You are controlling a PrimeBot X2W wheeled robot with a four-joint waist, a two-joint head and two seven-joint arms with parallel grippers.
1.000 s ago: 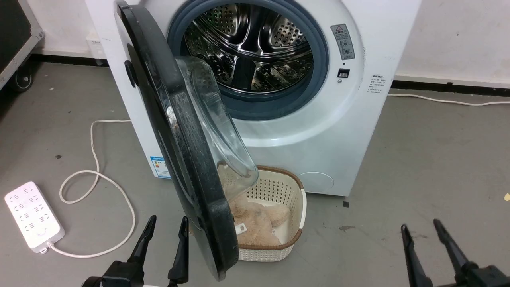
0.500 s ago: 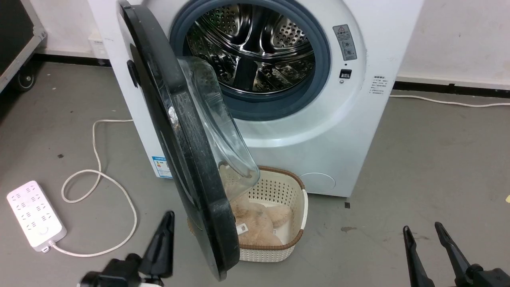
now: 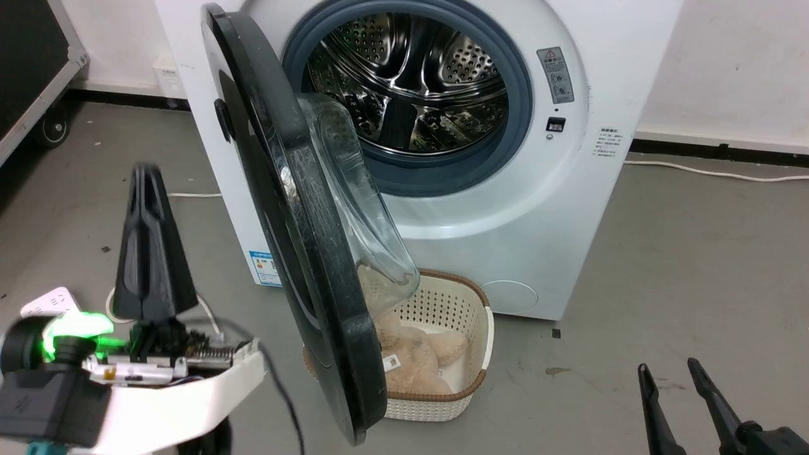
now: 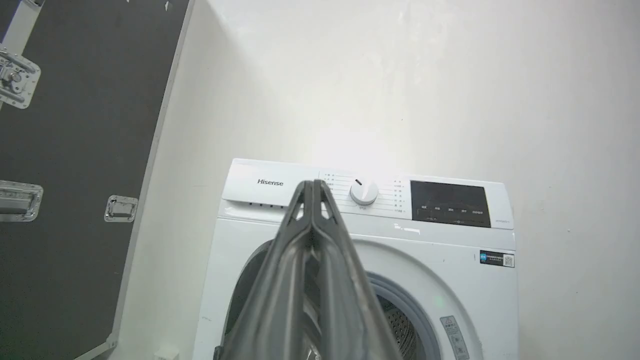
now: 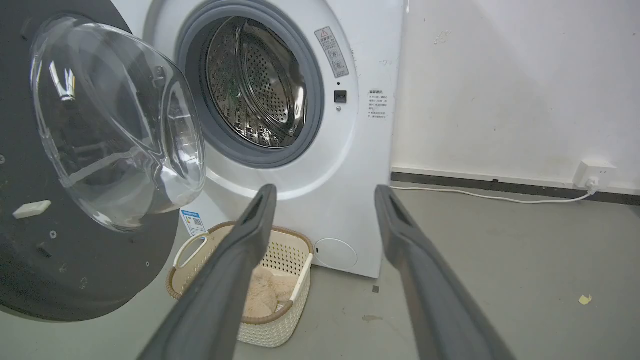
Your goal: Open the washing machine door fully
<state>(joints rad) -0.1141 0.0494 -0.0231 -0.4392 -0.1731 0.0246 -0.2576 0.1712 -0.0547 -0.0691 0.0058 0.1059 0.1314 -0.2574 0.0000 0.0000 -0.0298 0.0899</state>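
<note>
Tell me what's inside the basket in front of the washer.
The basket holds a tan fuzzy item with a small white tag. The door covers the basket's left part in the head view, so anything lying there is hidden.

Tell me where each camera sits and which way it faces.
Head view: high, looking down at the half-open washing machine door; left claw raised, right claw low.
Left wrist view: along its shut claw, toward the washing machine and wall.
Right wrist view: low, between open fingers, toward drum and basket.
All share the washing machine.
</note>
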